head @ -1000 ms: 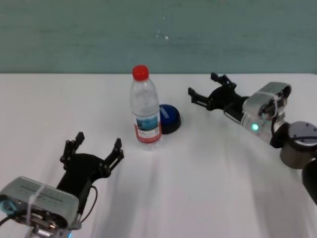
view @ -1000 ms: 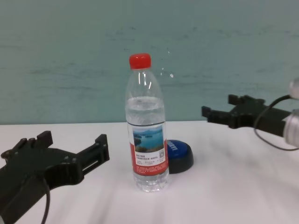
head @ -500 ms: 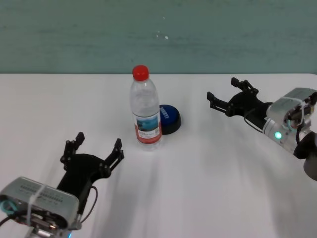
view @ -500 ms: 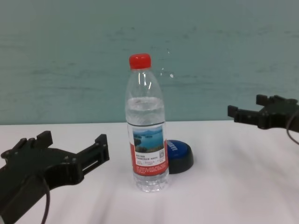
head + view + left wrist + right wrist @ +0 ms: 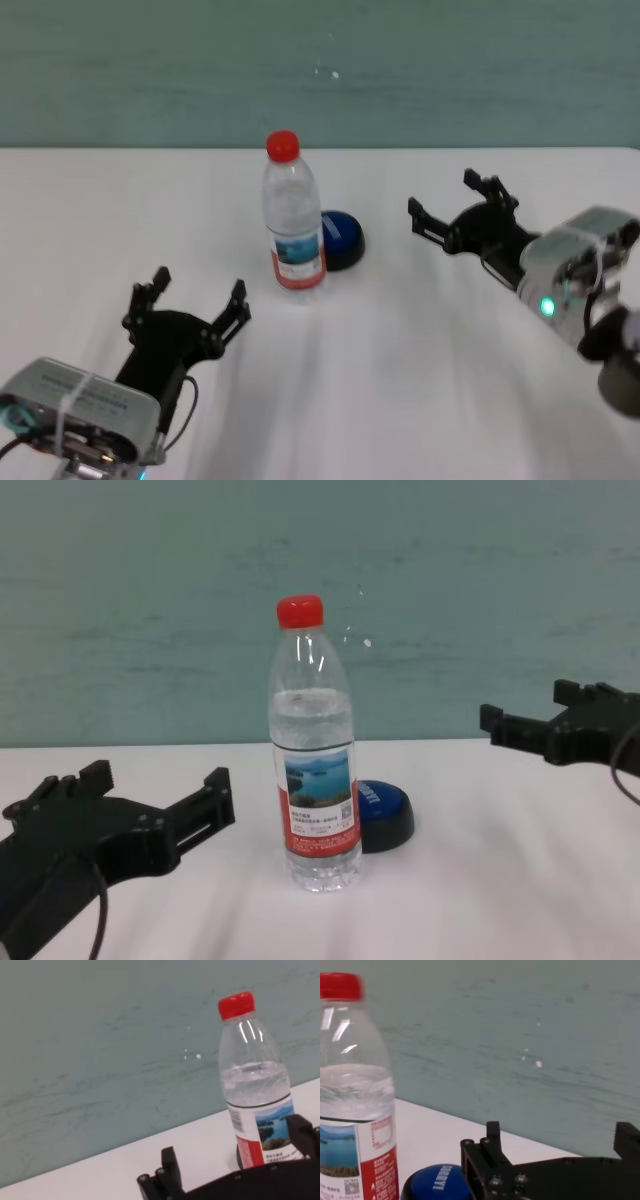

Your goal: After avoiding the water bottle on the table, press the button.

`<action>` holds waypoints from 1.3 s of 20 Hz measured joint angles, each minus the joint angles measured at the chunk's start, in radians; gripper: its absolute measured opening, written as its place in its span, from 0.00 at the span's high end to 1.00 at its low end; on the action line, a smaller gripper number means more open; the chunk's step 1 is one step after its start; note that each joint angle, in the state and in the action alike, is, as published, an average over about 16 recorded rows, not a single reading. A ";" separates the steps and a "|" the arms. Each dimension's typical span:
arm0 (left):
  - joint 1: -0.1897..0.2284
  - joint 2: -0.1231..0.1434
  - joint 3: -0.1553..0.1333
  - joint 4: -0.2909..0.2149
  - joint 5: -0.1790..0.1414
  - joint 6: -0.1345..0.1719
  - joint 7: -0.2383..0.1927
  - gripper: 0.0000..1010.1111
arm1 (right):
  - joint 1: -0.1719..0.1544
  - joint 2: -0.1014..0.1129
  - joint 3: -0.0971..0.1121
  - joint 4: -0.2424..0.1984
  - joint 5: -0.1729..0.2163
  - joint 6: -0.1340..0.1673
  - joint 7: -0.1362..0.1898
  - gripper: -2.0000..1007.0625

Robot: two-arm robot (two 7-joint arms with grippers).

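Now: right gripper [image 5: 447, 213] poised beside the button [image 5: 342, 238], jaws apart.
Your water bottle [image 5: 294, 216] shields the button's left; left gripper [image 5: 190, 302] idles near, jaws apart.

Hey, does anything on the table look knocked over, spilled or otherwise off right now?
Nothing stands out. The water bottle stands upright and capped on the table, the button sits beside it, and both the left gripper and right gripper are open.

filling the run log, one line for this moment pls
right gripper: open, right of button, apart | water bottle: upright, before button | left gripper: open, parked
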 joint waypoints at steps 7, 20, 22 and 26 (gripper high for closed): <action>0.000 0.000 0.000 0.000 0.000 0.000 0.000 0.01 | -0.071 -0.050 -0.020 -0.063 -0.065 0.007 -0.090 0.00; 0.000 0.000 0.000 0.000 0.000 0.000 0.000 0.01 | -0.125 -0.121 -0.036 -0.069 -0.104 -0.003 -0.102 0.00; 0.000 0.000 0.000 0.000 0.000 0.000 0.000 0.01 | -0.131 -0.126 -0.035 -0.074 -0.103 -0.005 -0.100 0.00; 0.000 0.000 0.000 0.000 0.000 0.000 0.000 0.01 | -0.144 -0.132 -0.032 -0.088 -0.102 -0.007 -0.099 0.00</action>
